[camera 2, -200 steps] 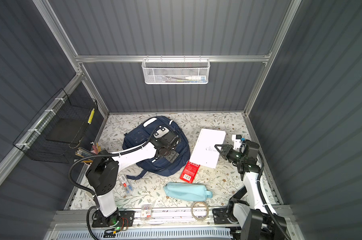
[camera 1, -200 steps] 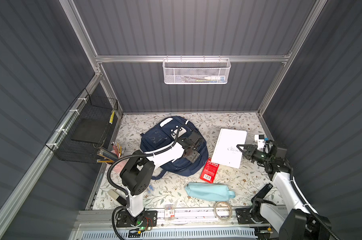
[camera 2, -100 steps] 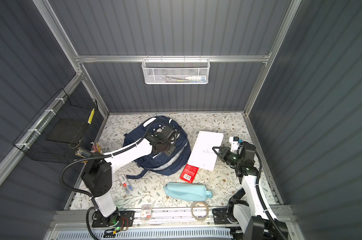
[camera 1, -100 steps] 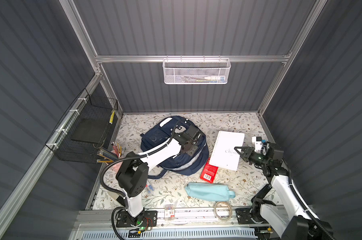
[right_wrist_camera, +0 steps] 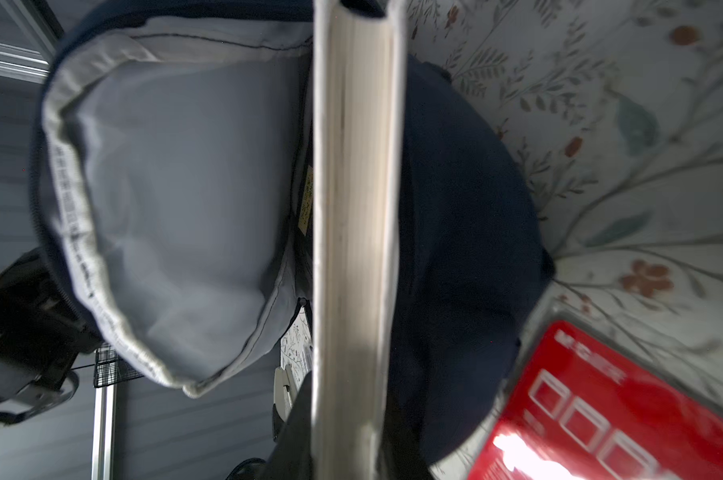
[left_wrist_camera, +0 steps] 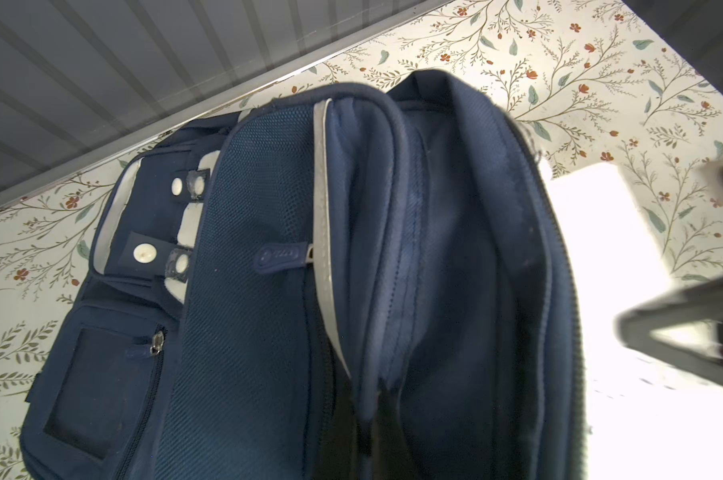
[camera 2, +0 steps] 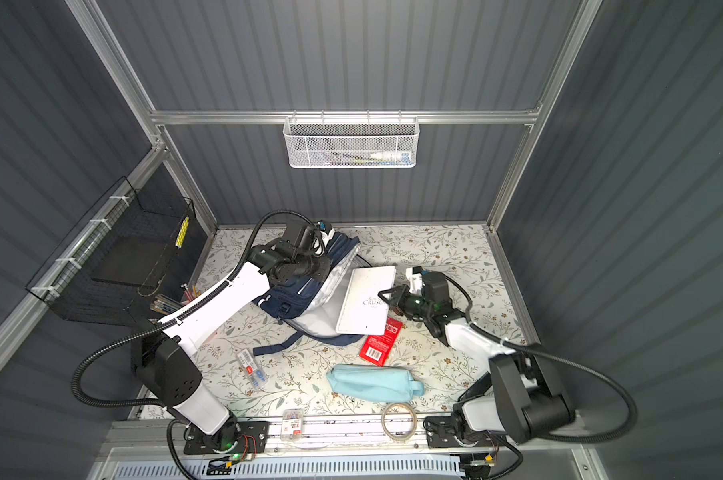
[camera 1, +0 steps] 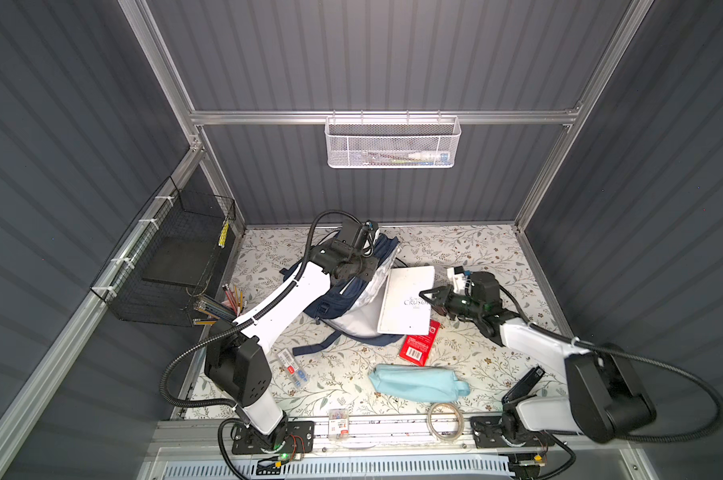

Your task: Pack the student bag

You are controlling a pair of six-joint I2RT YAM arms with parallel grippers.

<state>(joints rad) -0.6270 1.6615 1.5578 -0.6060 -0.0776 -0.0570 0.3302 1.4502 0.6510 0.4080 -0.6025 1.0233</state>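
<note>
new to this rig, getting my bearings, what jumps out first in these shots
The student bag, central in both top views, stands out first: the left gripper is pinched on its upper edge, holding the mouth open to show pale grey lining. Beside it, the right gripper holds a white book by its edge at that opening. A red pack and a light-blue pouch lie nearer the arm bases.
</note>
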